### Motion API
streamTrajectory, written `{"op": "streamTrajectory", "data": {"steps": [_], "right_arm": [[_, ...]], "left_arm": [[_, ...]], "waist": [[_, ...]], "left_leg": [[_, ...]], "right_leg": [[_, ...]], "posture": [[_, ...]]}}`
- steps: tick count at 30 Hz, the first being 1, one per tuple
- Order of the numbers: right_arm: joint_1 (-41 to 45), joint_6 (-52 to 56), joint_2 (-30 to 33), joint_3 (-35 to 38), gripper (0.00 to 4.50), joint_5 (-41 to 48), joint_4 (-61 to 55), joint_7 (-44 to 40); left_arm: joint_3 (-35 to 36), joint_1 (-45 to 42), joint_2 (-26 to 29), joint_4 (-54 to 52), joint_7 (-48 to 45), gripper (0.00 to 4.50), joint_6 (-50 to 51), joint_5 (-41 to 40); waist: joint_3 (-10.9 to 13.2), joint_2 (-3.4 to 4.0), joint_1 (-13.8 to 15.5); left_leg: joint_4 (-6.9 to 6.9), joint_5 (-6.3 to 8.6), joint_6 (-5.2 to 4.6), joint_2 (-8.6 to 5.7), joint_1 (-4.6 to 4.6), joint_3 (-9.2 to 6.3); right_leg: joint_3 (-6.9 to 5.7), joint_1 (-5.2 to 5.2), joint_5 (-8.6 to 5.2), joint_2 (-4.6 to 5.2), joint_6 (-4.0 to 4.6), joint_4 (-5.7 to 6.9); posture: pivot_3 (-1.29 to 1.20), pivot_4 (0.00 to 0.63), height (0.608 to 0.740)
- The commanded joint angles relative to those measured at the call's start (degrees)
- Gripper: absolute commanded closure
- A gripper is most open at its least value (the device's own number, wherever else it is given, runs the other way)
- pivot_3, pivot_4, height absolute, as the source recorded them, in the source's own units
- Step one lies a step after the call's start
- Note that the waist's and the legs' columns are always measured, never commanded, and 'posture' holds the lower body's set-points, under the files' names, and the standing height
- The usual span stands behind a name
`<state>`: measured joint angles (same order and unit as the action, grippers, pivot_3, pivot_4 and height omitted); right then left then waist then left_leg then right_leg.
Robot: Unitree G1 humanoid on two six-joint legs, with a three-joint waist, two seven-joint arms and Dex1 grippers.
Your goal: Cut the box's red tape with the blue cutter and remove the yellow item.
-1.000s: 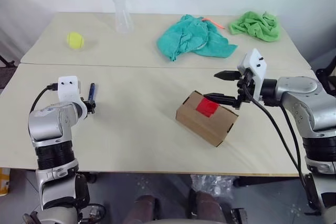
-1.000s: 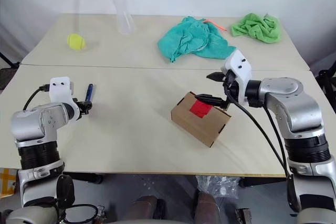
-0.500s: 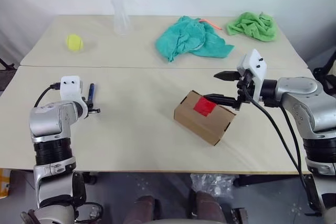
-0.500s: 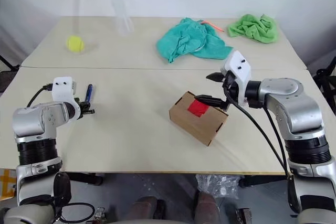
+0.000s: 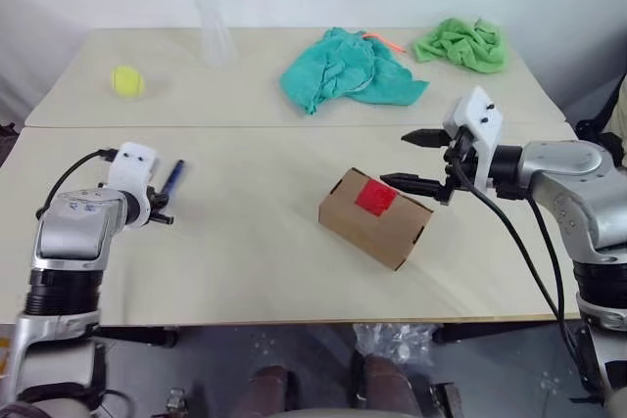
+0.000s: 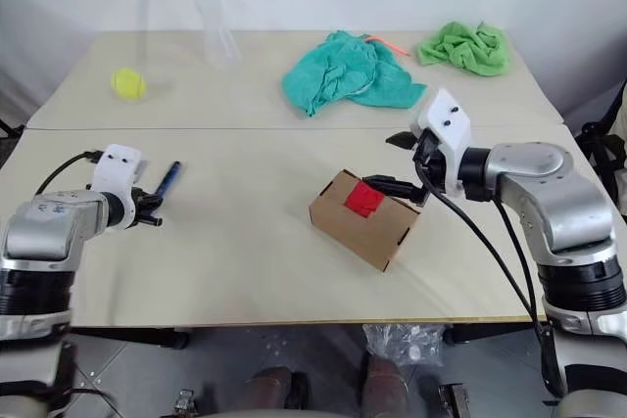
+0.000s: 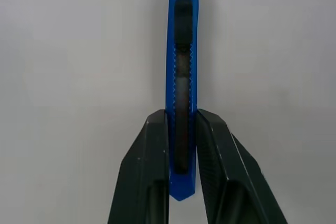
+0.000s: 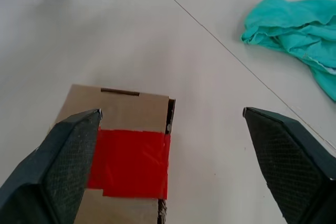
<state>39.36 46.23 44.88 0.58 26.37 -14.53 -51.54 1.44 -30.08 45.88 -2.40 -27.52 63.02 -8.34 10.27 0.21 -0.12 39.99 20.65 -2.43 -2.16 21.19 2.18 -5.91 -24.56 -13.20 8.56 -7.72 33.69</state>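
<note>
The left gripper [image 7: 181, 129] has its two black fingers clamped on the slim dark-blue plastic cutter [image 7: 181, 77], one pad pressed to each flat side near the tail end, the rest of the body jutting straight out past the tips. A second ago those fingers stood wider around the cutter as it lay on the table; since then they have closed on it and the wrist has rolled, so the tool now slants up and away from the fingers at the left middle of the head camera's frame [image 5: 173, 177]. By my reading the pick-up is done and the carry toward the carton comes next; no cut has begun.

The right gripper [image 5: 419, 158] holds its fingers wide apart, as before, poised above the far end of the small brown cardboard box [image 5: 375, 217] without touching it, right of centre in the frame. It looks placed to steady the carton.

The box lies at an angle on the pale wooden table [image 5: 255, 261], flaps shut. The bright red tape [image 8: 131, 163] is a short rectangle across the top seam, whole and smooth, with a dark slit of the flap gap showing beside it. The yellow item is presumably still sealed inside.

A crumpled teal cloth [image 5: 348, 70] lies in the upper middle, well apart from both hands.
</note>
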Motion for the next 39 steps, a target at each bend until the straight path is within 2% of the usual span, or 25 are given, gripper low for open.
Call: {"op": "streamTrajectory", "data": {"steps": [1,4,7,9,13,18,22,28,32,39], "right_arm": [[1.58,5.21,-1.19,0.14,0.0,3.92,-8.9,2.57],[2.29,9.28,-3.18,-2.5,0.0,5.9,-12.96,4.23],[1.56,8.95,-6.32,-5.94,0.59,6.42,-15.84,5.42],[1.45,7.45,-7.96,-8.58,1.29,5.11,-16.16,6.12],[2.67,4.65,-9.58,-15.19,2.7,0.87,-15.7,6.86],[3.64,4.85,-13.16,-22.73,4.45,-2.76,-16.46,8.73],[4.02,4.47,-13.66,-29.06,4.45,-7.44,-15.73,9.4],[4.23,3.22,-13.06,-35.5,4.45,-11.16,-16.07,6.09],[3.54,4.22,-13.0,-35.93,4.45,-10.91,-16.77,4.58],[2.54,0.09,-12.31,-40.45,4.45,-14.93,-13.32,1.44]], "left_arm": [[-1.83,2.65,2.94,-7.98,-12.69,3.91,-9.4,-5.24],[-1.65,4.63,4.22,-7.68,-17.08,3.91,-18.54,-5.21],[-3.96,6.67,5.76,-6.36,-22.56,3.96,-28.03,-3.89],[-3.9,7.8,4.83,-6.62,-26.37,3.96,-34.48,-5.3],[-5.18,9.24,4.94,-8.25,-34.11,3.96,-40.48,-7.5],[-8.5,10.09,5.9,-7.43,-39.36,3.96,-46.9,-4.64],[-10.12,12.5,7.1,-9.15,-41.83,3.96,-49.64,-3.25],[-13.5,13.72,8.91,-7.78,-41.89,3.96,-54.83,3.86],[-14.08,13.5,8.52,-6.3,-40.64,3.96,-57.38,6.29],[-14.67,13.73,7.7,-7.32,-39.91,3.96,-56.07,6.88]], "waist": [[0.01,-0.01,0.25],[0.03,-0.03,0.11],[0.05,0.01,0.05],[0.07,0.04,0.05],[0.07,0.04,0.0],[0.07,0.04,-0.02],[0.08,0.05,-0.1],[0.07,0.06,-0.05],[0.07,0.06,-0.06],[0.07,0.06,0.02]], "left_leg": [[-0.01,0.0,0.0,0.01,0.05,-0.05],[-0.01,-0.04,-0.09,0.05,0.15,-0.11],[-0.02,-0.06,-0.14,0.08,0.13,-0.1],[-0.03,-0.06,-0.17,0.06,0.11,-0.05],[-0.03,-0.05,-0.27,0.06,0.12,-0.05],[-0.02,-0.05,-0.35,0.06,0.13,-0.04],[-0.02,-0.05,-0.42,0.05,0.14,-0.04],[-0.01,-0.04,-0.46,0.04,0.14,-0.04],[-0.01,-0.04,-0.47,0.05,0.11,-0.04],[0.02,-0.05,-0.49,0.05,0.02,-0.04]], "right_leg": [[-0.04,0.0,0.0,0.0,0.0,-0.05],[-0.11,-0.01,-0.01,-0.02,0.01,-0.16],[-0.15,0.0,-0.02,-0.05,0.04,-0.16],[-0.14,-0.01,-0.02,-0.04,0.04,-0.14],[-0.15,-0.02,-0.02,-0.04,0.04,-0.15],[-0.16,-0.03,-0.02,-0.06,0.04,-0.13],[-0.16,-0.04,-0.02,-0.07,0.04,-0.12],[-0.16,-0.03,-0.02,-0.06,0.04,-0.12],[-0.16,-0.03,-0.03,-0.07,0.05,-0.08],[-0.15,0.04,-0.03,-0.06,0.05,-0.01]], "posture": [[0.0,0.15,0.74],[0.0,0.15,0.74],[0.0,0.15,0.74],[0.0,0.15,0.74],[0.0,0.15,0.74],[0.0,0.15,0.74],[0.0,0.15,0.74],[0.0,0.15,0.74],[0.0,0.15,0.74],[0.0,0.15,0.74]]}}
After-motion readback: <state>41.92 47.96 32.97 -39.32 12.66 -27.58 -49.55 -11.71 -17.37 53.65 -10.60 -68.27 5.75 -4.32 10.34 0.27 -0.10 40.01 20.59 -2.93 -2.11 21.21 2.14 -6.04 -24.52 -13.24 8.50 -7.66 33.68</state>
